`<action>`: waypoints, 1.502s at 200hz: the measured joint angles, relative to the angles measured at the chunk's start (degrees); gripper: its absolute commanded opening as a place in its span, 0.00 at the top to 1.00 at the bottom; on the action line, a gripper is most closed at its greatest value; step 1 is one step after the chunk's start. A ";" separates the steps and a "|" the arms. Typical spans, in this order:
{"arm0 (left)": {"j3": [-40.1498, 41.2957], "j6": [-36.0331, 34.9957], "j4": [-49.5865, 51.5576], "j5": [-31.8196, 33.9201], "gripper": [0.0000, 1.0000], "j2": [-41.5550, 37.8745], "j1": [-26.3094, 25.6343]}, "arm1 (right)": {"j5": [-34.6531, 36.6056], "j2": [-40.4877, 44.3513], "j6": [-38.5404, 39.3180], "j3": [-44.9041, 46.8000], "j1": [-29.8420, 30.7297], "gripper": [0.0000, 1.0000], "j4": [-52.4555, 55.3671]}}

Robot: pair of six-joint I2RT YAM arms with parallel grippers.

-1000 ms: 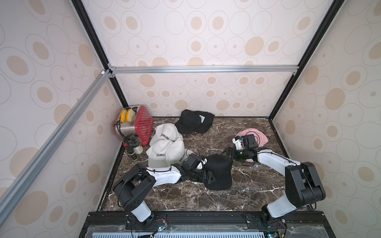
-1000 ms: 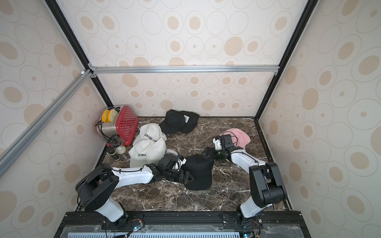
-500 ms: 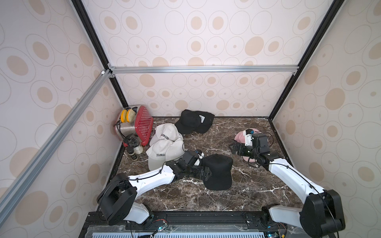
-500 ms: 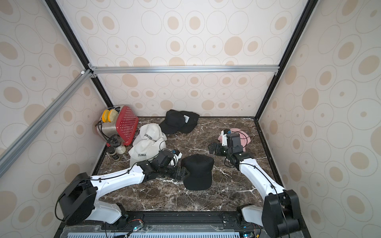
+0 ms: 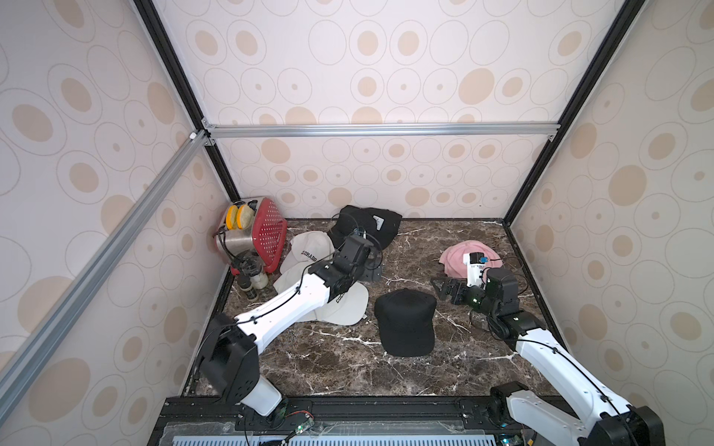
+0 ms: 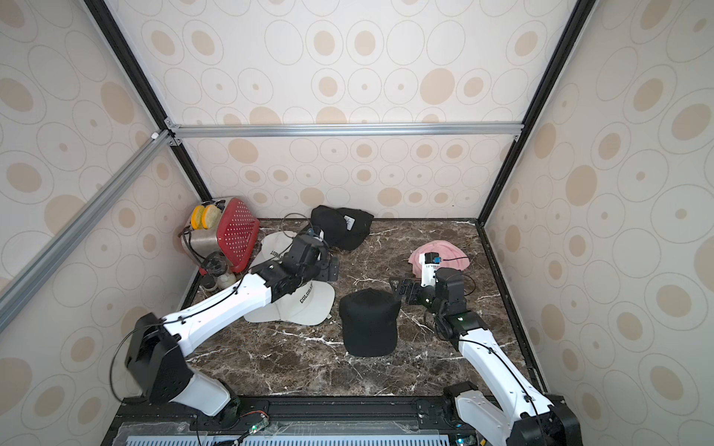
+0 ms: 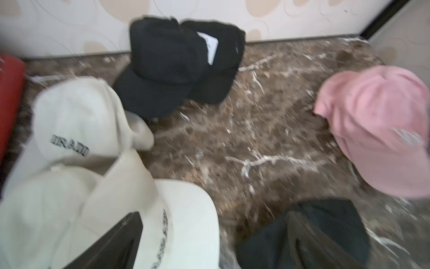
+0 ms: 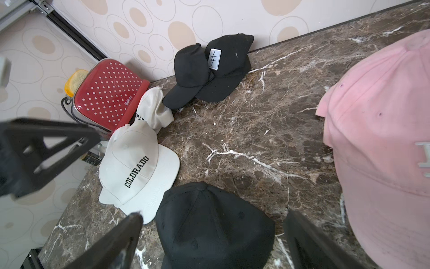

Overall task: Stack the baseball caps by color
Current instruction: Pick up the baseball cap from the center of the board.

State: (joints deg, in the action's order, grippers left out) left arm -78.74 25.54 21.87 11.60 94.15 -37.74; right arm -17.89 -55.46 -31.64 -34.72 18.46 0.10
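White cap (image 8: 137,167): you read "COLORADO" in black.
Red toaster (image 8: 104,93): "Belinee".
Left gripper (image 5: 371,267), right gripper (image 5: 439,287): both jaws spread, holding nothing.

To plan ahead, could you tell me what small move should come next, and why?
Probably lower the open, empty right gripper onto the lone black cap beside it; that cap lies apart from the black pair at the back.

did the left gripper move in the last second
Yes: the left gripper has drawn back from the lone black cap toward the black pair by the back wall.
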 measured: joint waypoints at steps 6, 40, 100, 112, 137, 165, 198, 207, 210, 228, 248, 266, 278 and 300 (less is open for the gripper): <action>-2.78 0.13 -0.74 -2.08 0.01 3.08 1.01 | 0.02 0.37 0.42 0.00 0.00 0.00 0.44; -6.82 4.98 -4.48 -12.74 0.01 12.94 6.27 | 0.31 0.63 1.90 -0.02 0.00 0.00 2.40; -16.24 15.39 -14.12 -12.72 0.01 29.11 8.17 | 0.48 -1.38 3.21 -1.03 0.00 0.01 7.15; -16.28 18.03 -16.24 -12.35 0.01 30.84 8.35 | 0.46 -1.38 3.56 -1.22 0.00 0.01 8.13; -14.69 23.89 -21.70 -11.80 0.01 32.28 9.31 | 0.63 -1.31 4.52 -1.33 0.00 0.01 9.84; -10.38 28.61 -27.56 -8.98 0.01 32.15 10.60 | 1.42 -0.81 5.57 -1.33 0.00 0.01 11.82; -8.13 32.00 -30.56 -8.15 0.01 32.17 12.72 | 1.75 -0.42 6.29 -1.33 0.00 0.01 12.68; -7.69 32.44 -31.85 -8.09 0.01 32.17 13.33 | 1.77 -0.42 6.47 -1.33 0.00 0.01 12.81; -7.48 32.59 -32.28 -8.02 0.01 32.17 13.55 | 1.77 -0.42 6.51 -1.33 0.00 0.01 12.81; -6.38 33.09 -33.90 -7.54 0.02 32.17 14.43 | 1.77 -0.42 6.69 -1.33 0.00 0.01 12.83; -5.75 33.40 -35.10 -7.39 0.05 32.28 15.34 | 1.75 -0.57 6.71 -1.33 0.00 0.01 12.83; -5.77 33.51 -36.26 -7.39 0.06 32.76 15.87 | 1.73 -0.96 6.75 -1.33 0.00 0.01 12.87; -5.79 33.64 -36.74 -7.41 0.07 33.27 15.96 | 1.70 -1.16 6.80 -1.33 0.00 0.01 12.96; -5.79 34.58 -37.51 -7.48 0.08 34.62 15.98 | 1.68 -1.60 6.82 -1.33 0.00 0.01 13.05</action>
State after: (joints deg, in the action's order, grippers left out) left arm -84.53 60.12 -15.64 4.12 128.77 -21.76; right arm -16.21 -57.06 -24.82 -36.05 18.46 13.15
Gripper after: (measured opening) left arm 0.928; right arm 0.990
